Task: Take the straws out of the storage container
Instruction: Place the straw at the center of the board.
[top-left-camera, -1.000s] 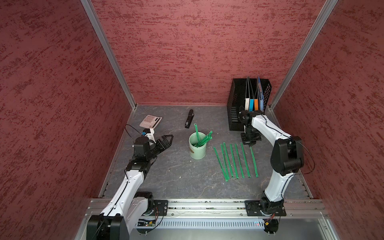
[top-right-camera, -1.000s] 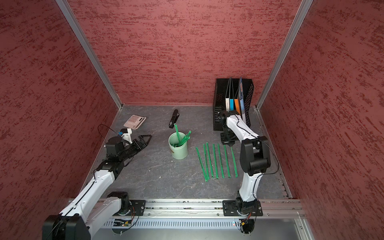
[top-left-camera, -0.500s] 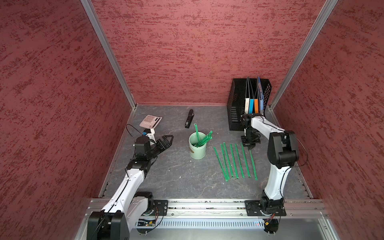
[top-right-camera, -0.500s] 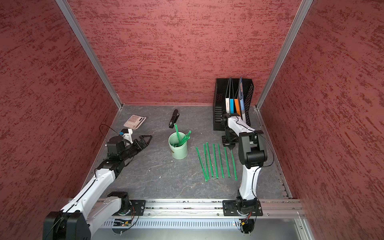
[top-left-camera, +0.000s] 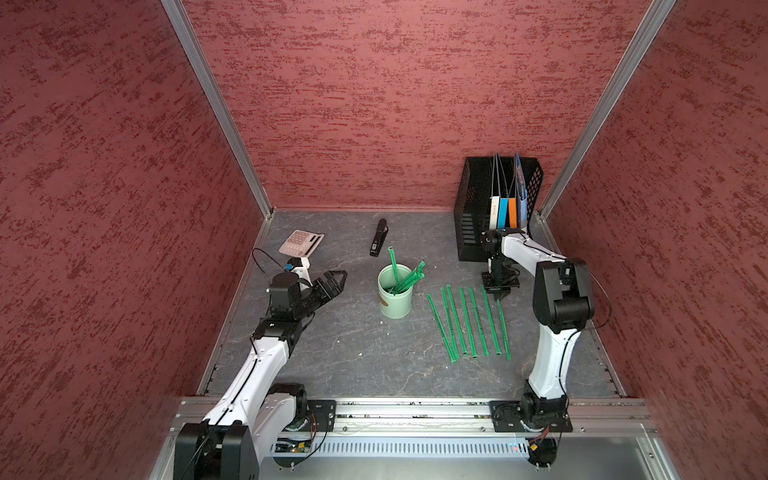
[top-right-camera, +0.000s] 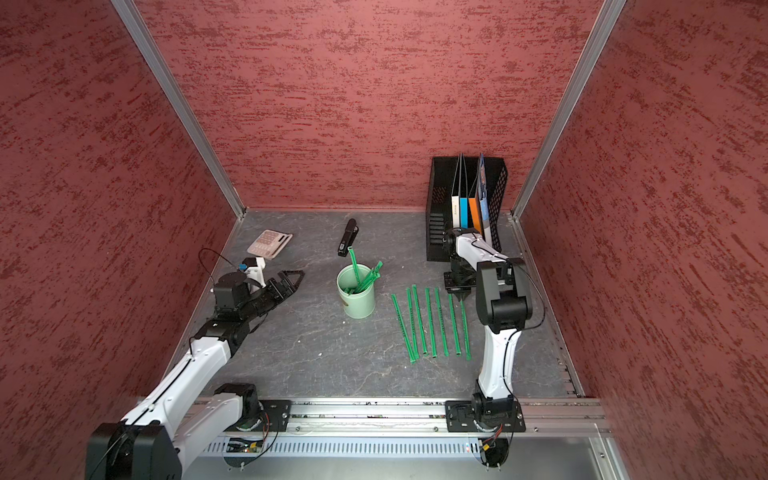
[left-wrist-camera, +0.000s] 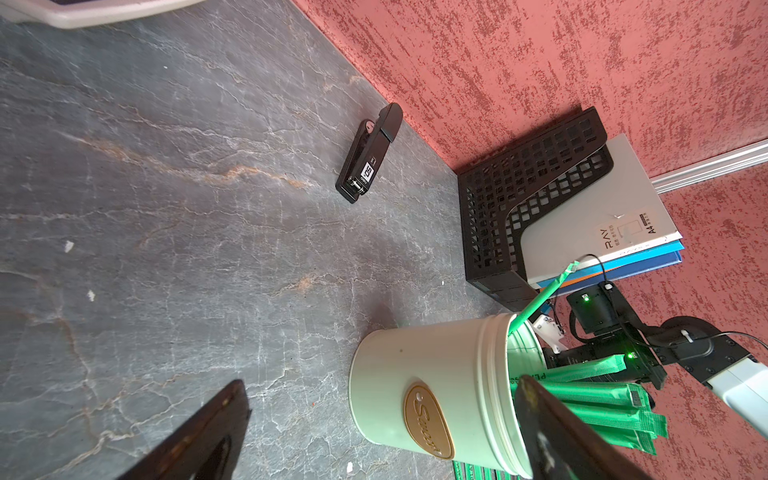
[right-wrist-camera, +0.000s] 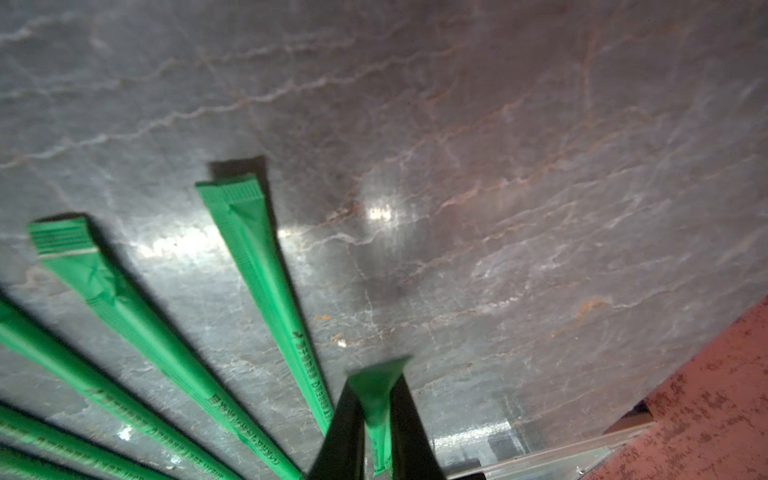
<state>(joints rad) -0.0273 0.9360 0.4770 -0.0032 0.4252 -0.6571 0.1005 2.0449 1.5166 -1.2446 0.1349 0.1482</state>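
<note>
Right claw (right-wrist-camera: 374, 384) pinches one straw (right-wrist-camera: 378, 432) low over the worktop (top-left-camera: 353, 357), seemingly to add it at the 3 o'clock end of the laid row (top-left-camera: 468, 324); more straws (top-left-camera: 405, 279) lean in the storage container (top-left-camera: 395, 301). Left claw (top-left-camera: 337, 281) gapes idle at its 9 o'clock; the stapler (top-left-camera: 378, 237) at 12 blocks nothing

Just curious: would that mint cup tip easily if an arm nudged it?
Probably: the cup is taller than wide and looks light. Its straws lean over one side, perhaps pulling it that way. Being round, it would likely roll once down.
</note>
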